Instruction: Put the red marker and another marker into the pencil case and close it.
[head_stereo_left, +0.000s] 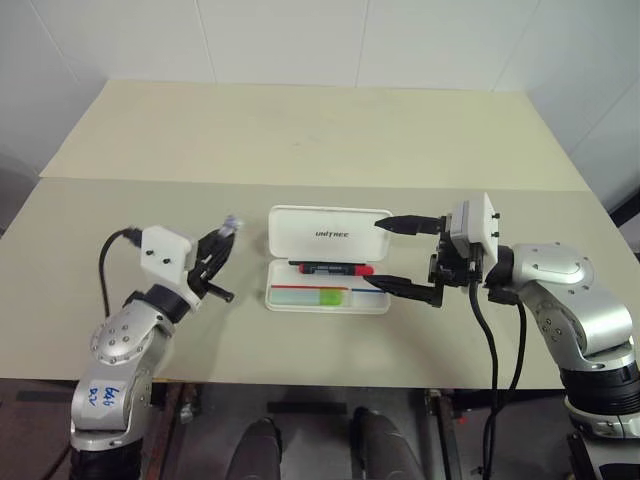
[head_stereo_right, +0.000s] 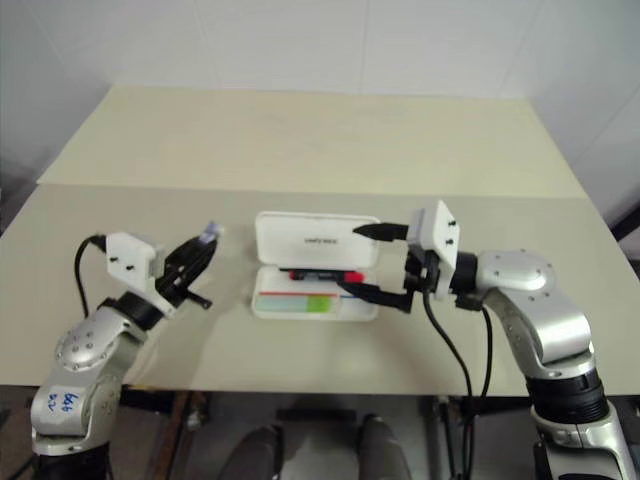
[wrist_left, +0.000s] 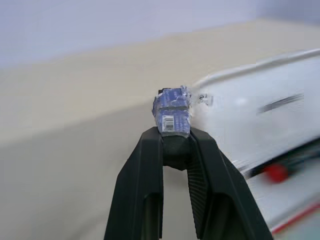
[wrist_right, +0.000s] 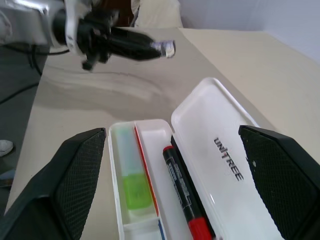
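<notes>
The white pencil case (head_stereo_left: 330, 233) lies open on the table with its lid tilted back. Inside it are the red marker (head_stereo_left: 333, 268), along the hinge side, and a flat blue and green item (head_stereo_left: 318, 296) in the front compartment. My right gripper (head_stereo_left: 380, 254) is open at the case's right end. One finger reaches over the lid's corner and the other lies by the tray's front corner. My left gripper (head_stereo_left: 222, 240) hovers left of the case, shut on a small blue wrapped block (wrist_left: 171, 111) with a barcode.
The case sits near the middle of a beige table (head_stereo_left: 300, 140) that stretches far back toward a white tiled wall. The table's front edge runs just below both arms.
</notes>
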